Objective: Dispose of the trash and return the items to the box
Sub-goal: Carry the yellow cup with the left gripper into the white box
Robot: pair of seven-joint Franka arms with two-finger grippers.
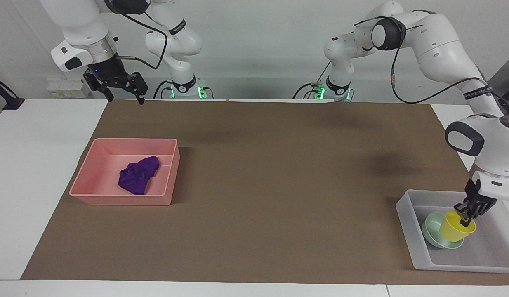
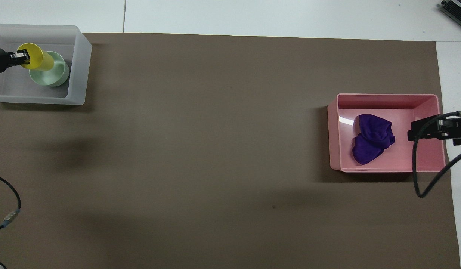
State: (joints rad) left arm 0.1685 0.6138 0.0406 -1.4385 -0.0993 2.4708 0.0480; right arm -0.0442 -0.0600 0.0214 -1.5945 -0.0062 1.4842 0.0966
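My left gripper (image 1: 465, 220) (image 2: 22, 56) is shut on the rim of the yellow cup (image 1: 454, 229) (image 2: 38, 61) and holds it tilted, low inside the translucent box (image 1: 407, 225) (image 2: 79, 71), partly over the mint-green bowl (image 1: 430, 227) (image 2: 55, 74) that lies in the box. The purple trash (image 1: 137, 175) (image 2: 372, 138) lies in the pink tray (image 1: 122, 200) (image 2: 387, 166). My right gripper (image 1: 121, 94) (image 2: 424, 129) is open and empty, raised over the edge of the pink tray nearest the robots.
A brown mat (image 1: 279, 177) covers most of the white table. The box stands at the left arm's end, the pink tray at the right arm's end. A loose cable (image 2: 419, 164) hangs from the right arm over the pink tray.
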